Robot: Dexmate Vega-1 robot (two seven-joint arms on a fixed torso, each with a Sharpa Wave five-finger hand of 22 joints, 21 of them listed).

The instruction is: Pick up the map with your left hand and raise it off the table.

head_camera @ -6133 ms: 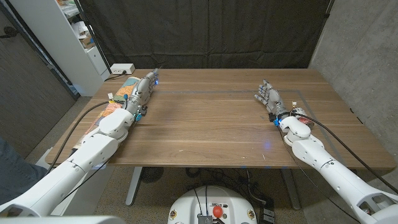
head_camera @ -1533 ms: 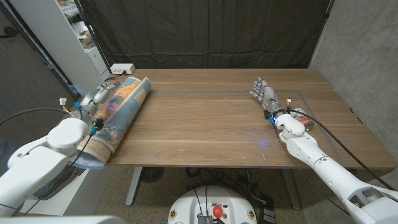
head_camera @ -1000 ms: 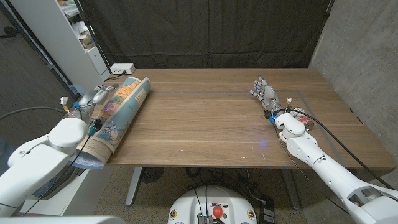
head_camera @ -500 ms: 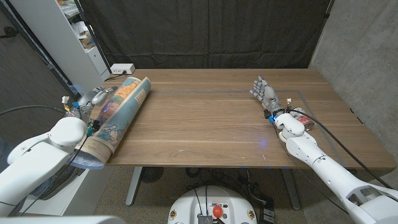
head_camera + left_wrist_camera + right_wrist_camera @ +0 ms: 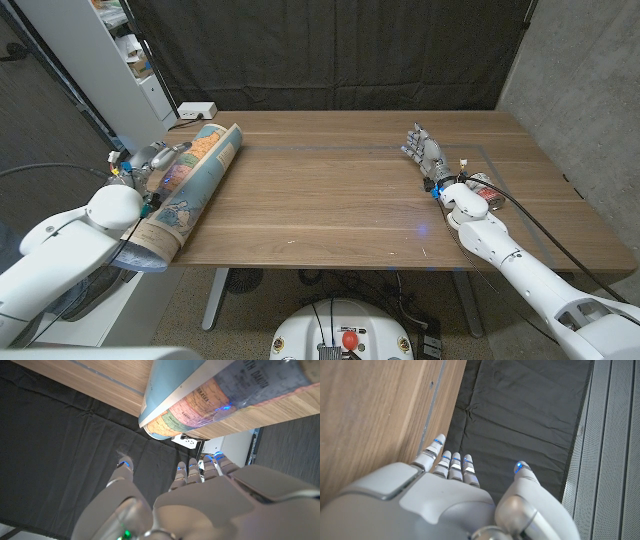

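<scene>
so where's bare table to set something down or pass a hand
The widest bare patch is the middle of the wooden table, between the rolled map on the left edge and the right hand. The front edge between the arms is bare too. The left edge is crowded: the left hand sits beside the map.

white power strip – table's far-left corner.
</scene>
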